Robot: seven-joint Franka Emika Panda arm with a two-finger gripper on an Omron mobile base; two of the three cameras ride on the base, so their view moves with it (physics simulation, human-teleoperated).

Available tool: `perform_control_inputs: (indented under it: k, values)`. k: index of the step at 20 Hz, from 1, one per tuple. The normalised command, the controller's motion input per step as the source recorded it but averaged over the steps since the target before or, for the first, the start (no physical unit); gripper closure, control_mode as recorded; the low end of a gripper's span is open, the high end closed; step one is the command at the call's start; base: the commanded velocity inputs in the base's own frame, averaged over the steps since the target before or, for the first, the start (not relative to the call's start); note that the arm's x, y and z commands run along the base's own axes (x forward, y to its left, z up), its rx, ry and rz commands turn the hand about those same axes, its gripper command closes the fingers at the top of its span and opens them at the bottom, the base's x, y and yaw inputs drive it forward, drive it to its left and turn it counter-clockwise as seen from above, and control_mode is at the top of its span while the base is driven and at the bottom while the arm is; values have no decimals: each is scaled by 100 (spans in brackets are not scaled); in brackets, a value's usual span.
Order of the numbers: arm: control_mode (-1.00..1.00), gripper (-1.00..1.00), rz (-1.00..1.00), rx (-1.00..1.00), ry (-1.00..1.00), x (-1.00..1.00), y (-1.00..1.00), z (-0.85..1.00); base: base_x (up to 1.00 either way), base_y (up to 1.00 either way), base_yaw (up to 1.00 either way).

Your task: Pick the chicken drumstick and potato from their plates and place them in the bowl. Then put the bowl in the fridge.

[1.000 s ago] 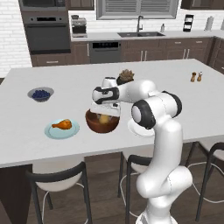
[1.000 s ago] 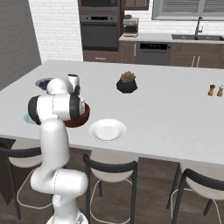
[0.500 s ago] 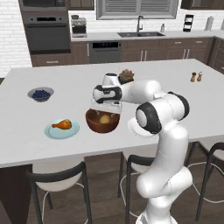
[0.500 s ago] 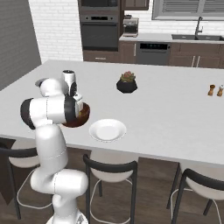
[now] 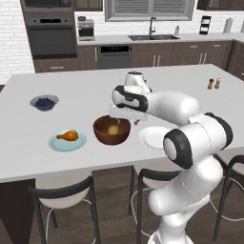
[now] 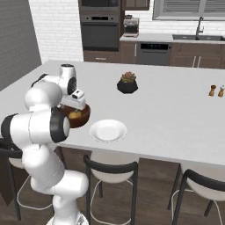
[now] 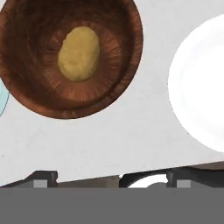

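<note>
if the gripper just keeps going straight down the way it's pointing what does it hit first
Probably bare counter, in the gap between the bowl holding the potato and the white plate; depth is unclear.

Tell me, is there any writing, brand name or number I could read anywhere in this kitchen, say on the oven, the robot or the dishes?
None can be read: the oven, the robot's arm, the wooden bowl and the white plate all carry no lettering.

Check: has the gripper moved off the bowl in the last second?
Yes. The gripper has risen and drifted toward the white plate, away from over the bowl; the potato lies inside.
</note>
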Motion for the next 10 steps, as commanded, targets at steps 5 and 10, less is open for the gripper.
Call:
perform_control_inputs:
  k: [5, 10]
  values:
    - [-100, -100, 25, 0, -17, -100, -53, 25, 0, 0, 0]
    - [-100, -100, 7, 0, -38, -82, -32, 39, 0, 0, 0]
